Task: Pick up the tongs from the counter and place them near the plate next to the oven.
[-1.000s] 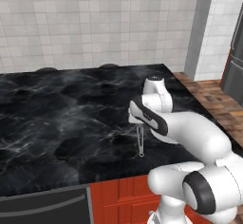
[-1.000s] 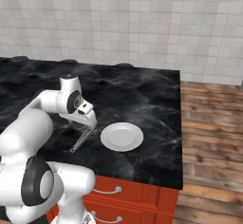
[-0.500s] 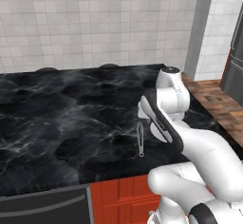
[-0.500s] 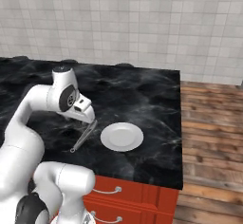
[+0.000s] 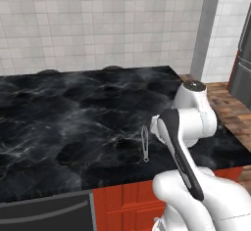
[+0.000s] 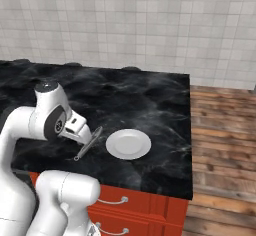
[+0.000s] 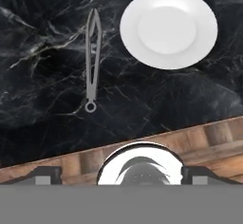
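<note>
The tongs (image 7: 92,57) lie flat on the counter (image 5: 73,122), just beside the plate (image 7: 168,27) but not touching it, and both are close to the front edge of the counter, toward its right end. In the hand view the ring end of the tongs points to the front edge and the two thin arms lie almost together, pointing away from it. Nothing holds the tongs. In the right base view the gripper (image 6: 82,130) is off to one side of the tongs, back toward my base, but I cannot tell whether its fingers are apart or together, because the hand hides them and the finger tips are not clear in the hand view.

I think the risks are these. The tongs are thin and low on a glossy surface, so fingers that come down a little to one side can push them instead of catching them. A push toward the front edge can send them off the counter. A push the other way can knock them against the plate and move it. Also a grip far from the middle can let the tongs tilt and slip when they are lifted.
</note>
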Robot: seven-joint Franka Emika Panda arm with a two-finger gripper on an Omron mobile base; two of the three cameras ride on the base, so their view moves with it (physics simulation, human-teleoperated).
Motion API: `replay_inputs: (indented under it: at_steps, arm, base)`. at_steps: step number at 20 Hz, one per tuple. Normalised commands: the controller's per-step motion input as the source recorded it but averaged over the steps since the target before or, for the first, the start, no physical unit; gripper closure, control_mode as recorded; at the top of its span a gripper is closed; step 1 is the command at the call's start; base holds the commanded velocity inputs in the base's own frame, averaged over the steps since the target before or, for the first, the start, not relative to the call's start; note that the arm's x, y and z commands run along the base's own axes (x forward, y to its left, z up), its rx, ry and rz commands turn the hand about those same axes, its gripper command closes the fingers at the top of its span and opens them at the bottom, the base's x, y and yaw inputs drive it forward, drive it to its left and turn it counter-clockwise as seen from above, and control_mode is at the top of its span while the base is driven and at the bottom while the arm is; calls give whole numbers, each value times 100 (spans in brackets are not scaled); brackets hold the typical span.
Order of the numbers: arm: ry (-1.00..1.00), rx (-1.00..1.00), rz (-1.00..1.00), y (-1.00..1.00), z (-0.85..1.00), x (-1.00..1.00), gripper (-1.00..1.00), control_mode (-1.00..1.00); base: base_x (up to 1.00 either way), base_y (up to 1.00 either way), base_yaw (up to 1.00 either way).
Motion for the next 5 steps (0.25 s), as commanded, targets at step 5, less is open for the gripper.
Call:
replay_inputs:
  at_steps: [5]
  arm:
    - [-11,0,0,0,45,-24,-100,-100]
  base:
    - [0,0,0]
